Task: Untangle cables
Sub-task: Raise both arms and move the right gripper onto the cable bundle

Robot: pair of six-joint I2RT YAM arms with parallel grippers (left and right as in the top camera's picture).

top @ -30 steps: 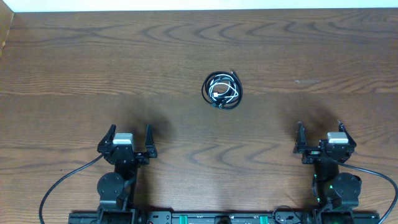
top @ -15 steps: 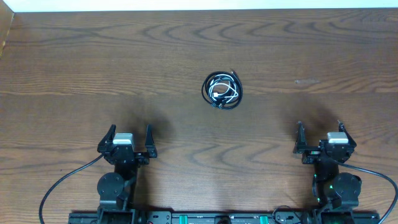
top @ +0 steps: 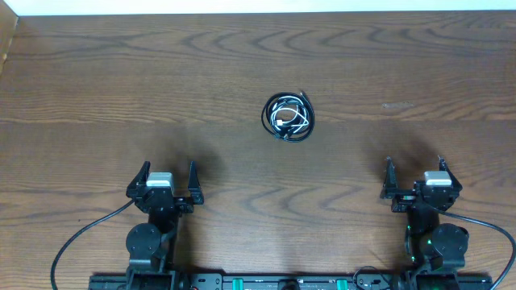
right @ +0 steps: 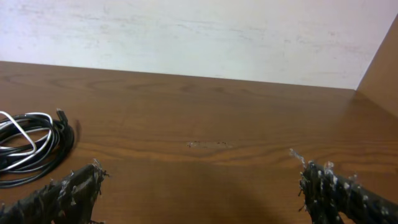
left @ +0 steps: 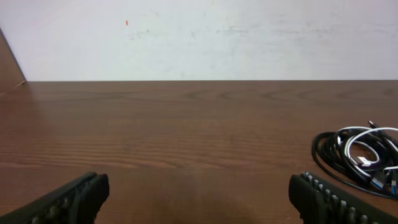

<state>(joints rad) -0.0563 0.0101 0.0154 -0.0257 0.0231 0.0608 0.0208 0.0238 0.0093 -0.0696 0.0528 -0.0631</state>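
And here's the scene: the cables (top: 288, 118) lie in one small, tight coil on the wooden worktop (top: 121, 72), a little right of centre and toward the far side, well apart from both arms. Black loops wind round the outside of the bundle, and a white cord (top: 293, 121) threads through the middle, tangled in among them. A small plug end (top: 301, 95) pokes out at the coil's far edge. Nothing touches the coil.

Down at the near edge, the left gripper (top: 168, 169) sits high over the worktop with its jaws spread wide and nothing between them. In the left wrist view its two dark ribbed fingers (left: 71, 199) frame the bottom corners. The coil shows off to the right, farther out than the finger on that side.

Over on the other side, the right gripper (top: 414, 167) mirrors it: jaws released, wide apart, grasping nothing. Its wrist camera catches the coil at the far left of the view, ahead of the finger (right: 65, 193) on that side. A faint pale scuff (right: 208, 144) marks the wood straight ahead.

A pale wall (left: 199, 37) rises behind the worktop's far edge. Thick black arm cords (top: 81, 235) curve from the grippers out to the sides and back to the near edge.
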